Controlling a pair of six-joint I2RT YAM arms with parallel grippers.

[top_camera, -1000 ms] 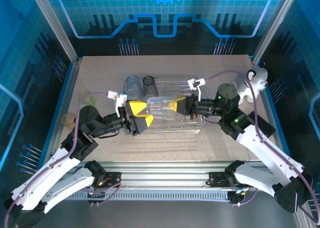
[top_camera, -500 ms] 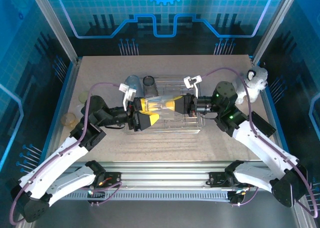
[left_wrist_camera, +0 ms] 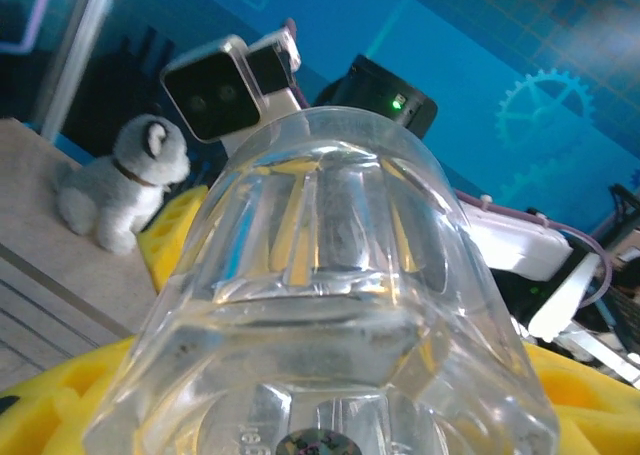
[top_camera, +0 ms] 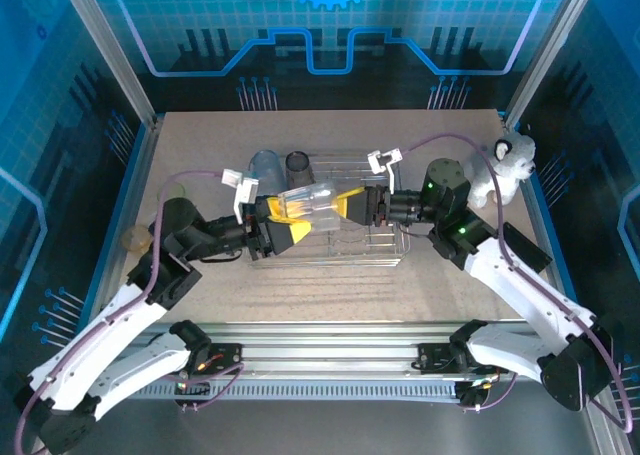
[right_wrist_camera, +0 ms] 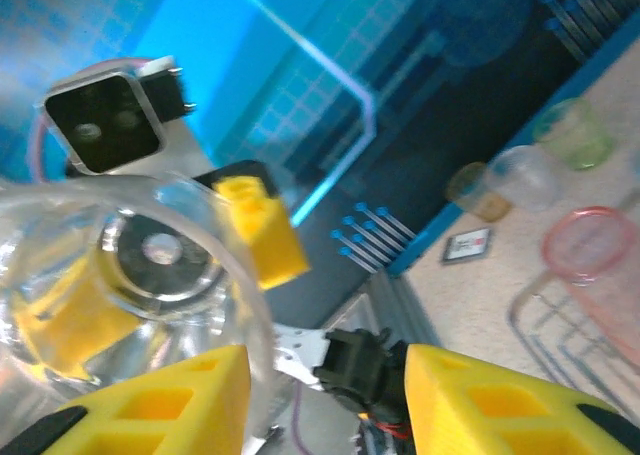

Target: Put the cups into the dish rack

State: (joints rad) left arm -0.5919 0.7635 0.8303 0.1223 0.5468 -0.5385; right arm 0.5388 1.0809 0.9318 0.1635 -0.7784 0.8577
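Observation:
A clear cup (top_camera: 308,204) hangs tilted on its side above the silver wire dish rack (top_camera: 385,252). My left gripper (top_camera: 288,218) is shut on its base, and the cup's bottom (left_wrist_camera: 320,305) sits right in front of the left wrist camera between the yellow fingers (left_wrist_camera: 60,405). The cup's mouth faces my right gripper (top_camera: 350,207), which is open. The clear rim (right_wrist_camera: 245,305) curves just inside the right gripper's (right_wrist_camera: 325,400) left finger (right_wrist_camera: 150,400). A bluish clear cup (top_camera: 267,165) and a smoky dark cup (top_camera: 298,161) stand at the rack's far left end.
A red-pink cup (right_wrist_camera: 590,247) lies by the rack wires (right_wrist_camera: 560,340). Pale green (right_wrist_camera: 572,133), clear (right_wrist_camera: 520,175) and yellowish (right_wrist_camera: 475,190) cups stand on the table to the left. A yellowish cup (top_camera: 135,239) sits near the left wall. A plush toy (top_camera: 505,167) is at the right edge.
The clear cup has risen a little and tipped over the rack, held by the left gripper. The left arm's elbow swung in and back out. The right gripper opened at the cup's mouth.

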